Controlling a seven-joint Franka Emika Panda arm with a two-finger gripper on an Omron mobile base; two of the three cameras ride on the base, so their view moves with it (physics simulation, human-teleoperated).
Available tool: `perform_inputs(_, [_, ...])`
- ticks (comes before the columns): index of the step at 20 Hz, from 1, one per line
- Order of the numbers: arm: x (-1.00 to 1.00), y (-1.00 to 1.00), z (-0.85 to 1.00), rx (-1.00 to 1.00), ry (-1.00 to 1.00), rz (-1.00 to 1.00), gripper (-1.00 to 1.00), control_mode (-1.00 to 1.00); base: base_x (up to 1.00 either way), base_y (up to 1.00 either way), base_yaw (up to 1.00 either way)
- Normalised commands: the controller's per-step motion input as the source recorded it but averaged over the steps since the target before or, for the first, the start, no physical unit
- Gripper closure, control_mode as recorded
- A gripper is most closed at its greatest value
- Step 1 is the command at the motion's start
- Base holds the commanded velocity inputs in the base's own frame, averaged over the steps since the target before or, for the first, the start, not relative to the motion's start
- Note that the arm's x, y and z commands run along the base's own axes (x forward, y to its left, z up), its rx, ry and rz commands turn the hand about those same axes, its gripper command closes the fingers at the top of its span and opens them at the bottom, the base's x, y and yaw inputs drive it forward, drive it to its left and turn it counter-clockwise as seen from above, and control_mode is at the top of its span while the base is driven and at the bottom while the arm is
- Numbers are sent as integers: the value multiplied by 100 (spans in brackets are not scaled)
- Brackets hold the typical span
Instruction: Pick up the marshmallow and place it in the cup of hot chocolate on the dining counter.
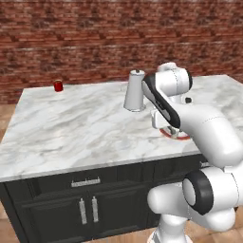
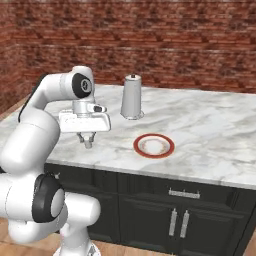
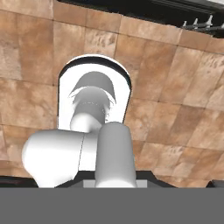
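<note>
My gripper (image 2: 88,143) hangs fingers-down just above the left front part of the dining counter (image 2: 215,130), left of the plate. Its jaws are pressed close together, shut on a tiny pale lump that I take for the marshmallow (image 2: 88,145). In the left base view my own forearm covers the hand. The cup of hot chocolate (image 1: 58,86), a small red mug, stands at the far left back corner of the counter (image 1: 71,128), far from the gripper.
A round red-rimmed plate (image 2: 154,145) lies bare near the front edge, partly seen behind my arm (image 1: 179,135). A tall grey conical canister (image 1: 135,91) with a knob stands mid-counter (image 2: 132,97). A brick wall runs behind. The hand view looks at terracotta floor tiles.
</note>
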Motion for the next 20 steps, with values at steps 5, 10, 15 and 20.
perform_inputs(5, [0, 0, 0, 0, 0, 0, 100, 100, -33, 100, 0])
perform_inputs(10, [0, 0, 0, 0, 0, 0, 100, 100, -26, 100, 0])
perform_inputs(15, [0, 0, 0, 0, 0, 0, 100, 100, -2, 100, 0])
perform_inputs(20, [0, 0, 0, 0, 0, 0, 100, 100, -2, 100, 0])
